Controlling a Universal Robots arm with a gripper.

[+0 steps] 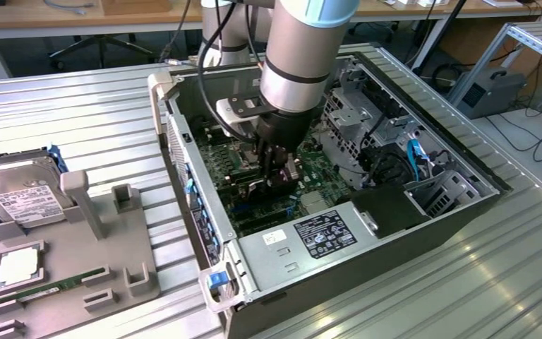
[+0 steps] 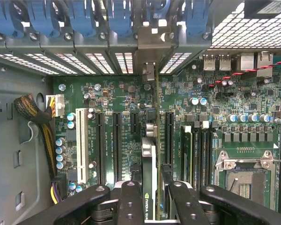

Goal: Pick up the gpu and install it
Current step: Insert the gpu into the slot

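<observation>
Installation stage. The gripper [image 2: 150, 199] reaches inside the open computer case [image 1: 459, 205], its fingers [image 2: 130, 199] clamped on the gpu [image 2: 149, 164], held edge-on above the motherboard [image 2: 122, 101] so that its bracket end faces the rear slot openings, apparently for alignment with an expansion slot [image 2: 169, 138].

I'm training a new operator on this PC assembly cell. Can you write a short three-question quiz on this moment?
1. True or false: the gripper is inside the computer case.
2. What is the gpu lined up over? A) the hard drive B) the motherboard slots C) the power supply
3. Which drive lies on the grey fixture outside the case?

Key: 1 true. 2 B. 3 the hard drive.
</observation>
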